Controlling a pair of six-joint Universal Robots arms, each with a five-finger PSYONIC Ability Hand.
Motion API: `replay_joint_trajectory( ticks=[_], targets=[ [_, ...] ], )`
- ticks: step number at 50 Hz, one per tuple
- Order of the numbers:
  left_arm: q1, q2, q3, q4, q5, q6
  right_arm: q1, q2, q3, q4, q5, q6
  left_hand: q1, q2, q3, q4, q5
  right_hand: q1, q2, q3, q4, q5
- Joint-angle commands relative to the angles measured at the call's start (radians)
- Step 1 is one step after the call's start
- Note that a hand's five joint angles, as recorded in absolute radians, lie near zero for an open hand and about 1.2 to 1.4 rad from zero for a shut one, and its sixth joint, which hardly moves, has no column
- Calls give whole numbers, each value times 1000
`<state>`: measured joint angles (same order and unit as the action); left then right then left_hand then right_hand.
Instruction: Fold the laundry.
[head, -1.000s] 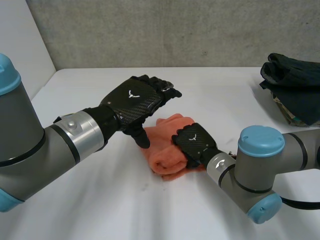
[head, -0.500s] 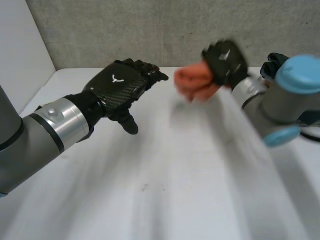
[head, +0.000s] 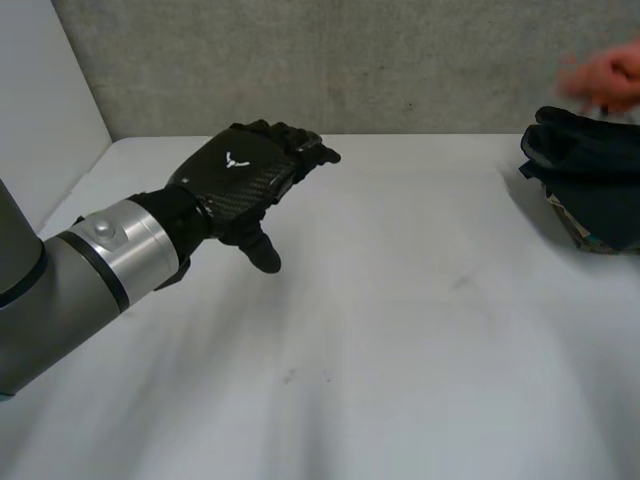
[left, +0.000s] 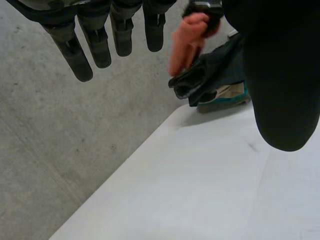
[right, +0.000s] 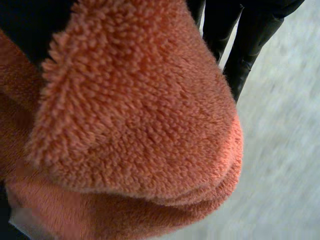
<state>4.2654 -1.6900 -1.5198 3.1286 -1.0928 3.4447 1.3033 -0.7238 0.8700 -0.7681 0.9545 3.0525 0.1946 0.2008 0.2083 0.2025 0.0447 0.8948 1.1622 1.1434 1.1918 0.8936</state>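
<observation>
Carrying the folded orange towel in the right hand, fingers curling round it, at the upper right of the head frame, above the dark pile. Keeping the left hand relaxed and empty over the surface, left of centre. Judging the towel light, soft, thick fleece, sagging easily; best taking it round the whole fold. Blurring there, hiding the exact hold; pile running off the right edge.
</observation>
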Motion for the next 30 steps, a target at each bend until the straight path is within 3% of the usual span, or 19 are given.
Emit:
replay_joint_trajectory(
  ticks=[1, 10, 11, 12, 14, 15, 22, 25, 30],
  targets=[
    [-24, -4, -19, 2, -1, 1, -133, 98, 145, -126, -212, 104, 25, 19, 11, 17, 0, 501, 234, 253, 204, 328],
    [-78, 13, -23, 2, -4, 2, -185, 119, 190, -138, -244, 106, 25, 19, 11, 17, 0, 465, 197, 216, 168, 291],
    [-84, 13, -23, 2, -4, 2, -185, 106, 204, -142, -243, 106, 25, 19, 11, 17, 0, 66, -201, -182, -231, -107],
    [-94, 15, -22, 2, -4, 4, -184, 93, 211, -143, -237, 106, 25, 19, 11, 17, 0, -179, -446, -428, -476, -352],
    [-105, 15, -22, 2, -2, 5, -183, 60, 228, -148, -230, 108, 25, 19, 11, 17, 0, -614, -881, -863, -911, -787],
    [-110, 16, -23, 4, -2, 5, -182, 22, 245, -151, -221, 108, 25, 19, 11, 17, 0, -720, -988, -969, -1017, -894],
    [-145, 52, -23, 2, -4, 2, -187, -143, 348, -76, -143, 124, 25, 19, 11, 17, 0, -720, -988, -969, -1017, -894],
    [-156, 61, -23, 2, -2, 1, -202, -262, 411, 83, -106, 108, 19, 13, 5, 11, -6, -720, -988, -969, -1017, -894],
    [-183, 64, -22, 4, -1, 1, -321, -348, 451, 341, -98, -1, 16, 10, 2, 8, -9, -720, -988, -969, -1017, -894]
  ],
)
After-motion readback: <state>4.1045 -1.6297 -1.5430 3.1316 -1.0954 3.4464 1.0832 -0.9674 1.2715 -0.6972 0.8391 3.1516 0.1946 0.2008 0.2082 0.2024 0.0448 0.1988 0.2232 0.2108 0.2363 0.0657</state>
